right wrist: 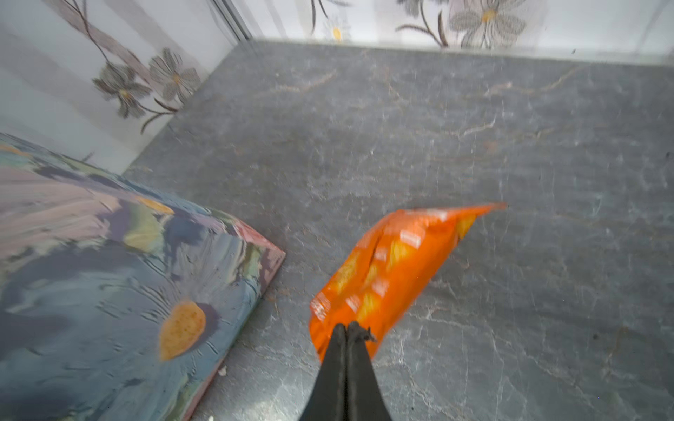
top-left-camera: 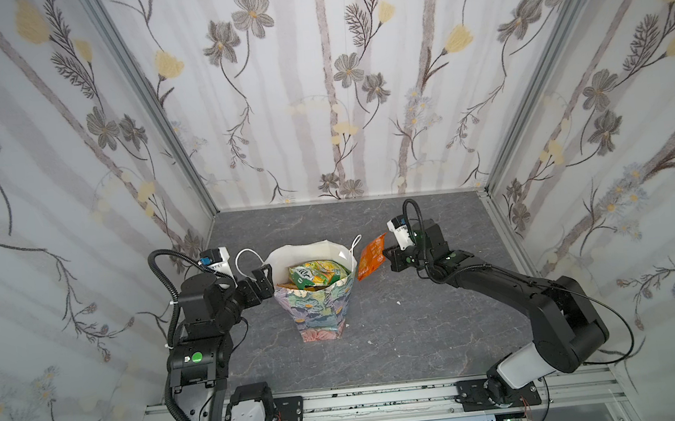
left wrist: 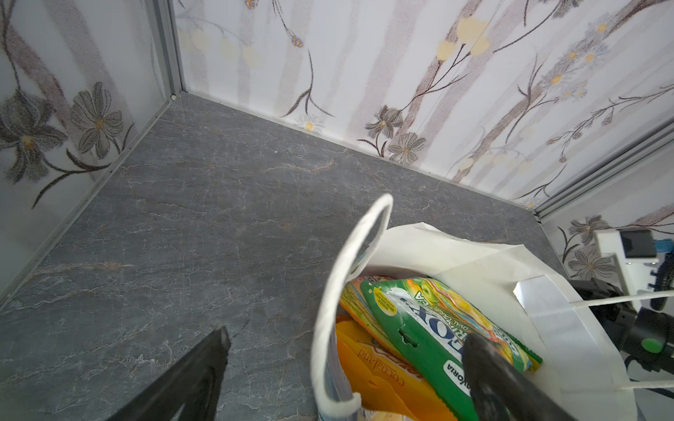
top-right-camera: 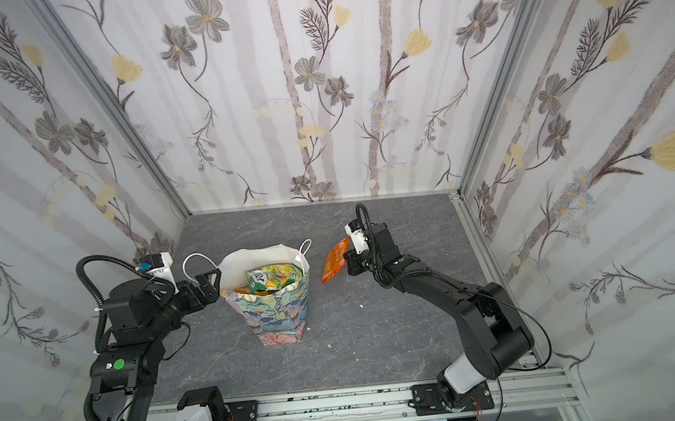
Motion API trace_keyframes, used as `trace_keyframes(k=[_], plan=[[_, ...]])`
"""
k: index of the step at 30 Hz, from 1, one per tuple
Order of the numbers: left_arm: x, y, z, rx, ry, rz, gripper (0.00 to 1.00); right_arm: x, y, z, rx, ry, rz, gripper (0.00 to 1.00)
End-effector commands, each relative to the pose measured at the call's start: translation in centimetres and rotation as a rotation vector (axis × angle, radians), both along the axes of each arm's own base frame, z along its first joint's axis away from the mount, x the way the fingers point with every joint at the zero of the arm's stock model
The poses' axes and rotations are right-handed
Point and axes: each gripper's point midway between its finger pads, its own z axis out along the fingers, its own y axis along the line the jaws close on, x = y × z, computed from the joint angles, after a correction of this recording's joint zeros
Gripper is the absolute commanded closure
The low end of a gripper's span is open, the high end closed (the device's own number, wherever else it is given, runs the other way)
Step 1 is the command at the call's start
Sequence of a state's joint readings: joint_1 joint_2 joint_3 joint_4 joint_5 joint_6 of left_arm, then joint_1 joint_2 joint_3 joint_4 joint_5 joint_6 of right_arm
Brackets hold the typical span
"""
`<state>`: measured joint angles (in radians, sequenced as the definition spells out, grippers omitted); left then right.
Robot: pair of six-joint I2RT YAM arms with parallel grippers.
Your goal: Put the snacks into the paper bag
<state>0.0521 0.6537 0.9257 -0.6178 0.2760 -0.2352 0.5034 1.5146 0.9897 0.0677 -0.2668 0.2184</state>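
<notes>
Grey marbled tabletop (top-left-camera: 422,337) inside flower-papered walls (top-left-camera: 359,93): one paper bag (top-left-camera: 315,311), two grippers, one lifted snack.
The paper bag, pastel floral outside, white inside, stands upright mid-table holding a green packet (left wrist: 419,328), a yellow-orange packet (left wrist: 379,386) and more. The left gripper (top-left-camera: 264,278) gapes wide at its rim. The right gripper (right wrist: 347,330) pinches one crinkly orange packet (right wrist: 386,269) in the air beside the bag.

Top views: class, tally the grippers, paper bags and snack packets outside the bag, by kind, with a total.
Grippers: 2 (left gripper, right gripper)
Paper bag: 1
Snack packets outside the bag: 1 (orange packet)
Total: 4
</notes>
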Motion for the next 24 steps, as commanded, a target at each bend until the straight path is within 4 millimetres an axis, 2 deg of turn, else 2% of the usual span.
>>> trace_keyframes(k=[1,5,7,8,10,11,13,15,20,24], plan=[[0.1,-0.1,1.2,0.011,-0.045,-0.012,0.0,0.1,0.5,2.4,0.022,-0.025,0.022,1.0],[0.1,-0.2,1.2,0.01,-0.047,-0.016,0.0,0.5,0.7,5.2,0.036,-0.069,0.023,1.0],[0.1,-0.2,1.2,0.01,-0.047,-0.017,0.0,1.0,0.1,5.3,0.01,-0.066,-0.015,1.0],[0.1,-0.2,1.2,0.011,-0.049,-0.016,0.0,1.2,-0.4,4.7,-0.027,-0.041,-0.042,1.0],[0.0,-0.2,1.4,0.011,-0.053,-0.017,0.0,1.1,-1.5,2.6,-0.09,0.029,-0.093,0.79],[0.0,-0.2,1.4,0.011,-0.057,-0.017,0.0,0.7,-2.1,1.1,-0.114,0.065,-0.117,0.72],[-0.1,-0.2,1.5,0.011,-0.059,-0.017,0.0,-0.1,-3.1,-1.7,-0.143,0.112,-0.154,0.67],[-0.1,-0.2,1.4,0.009,-0.056,-0.017,0.0,-0.9,-3.8,-4.3,-0.167,0.149,-0.18,0.54],[0.0,-0.3,1.3,0.007,-0.053,-0.021,0.0,-2.2,-3.2,-7.6,-0.18,0.177,-0.162,0.4],[0.0,-0.2,1.4,0.008,-0.057,-0.018,0.0,-2.0,-2.7,-9.4,-0.16,0.196,-0.153,0.38]])
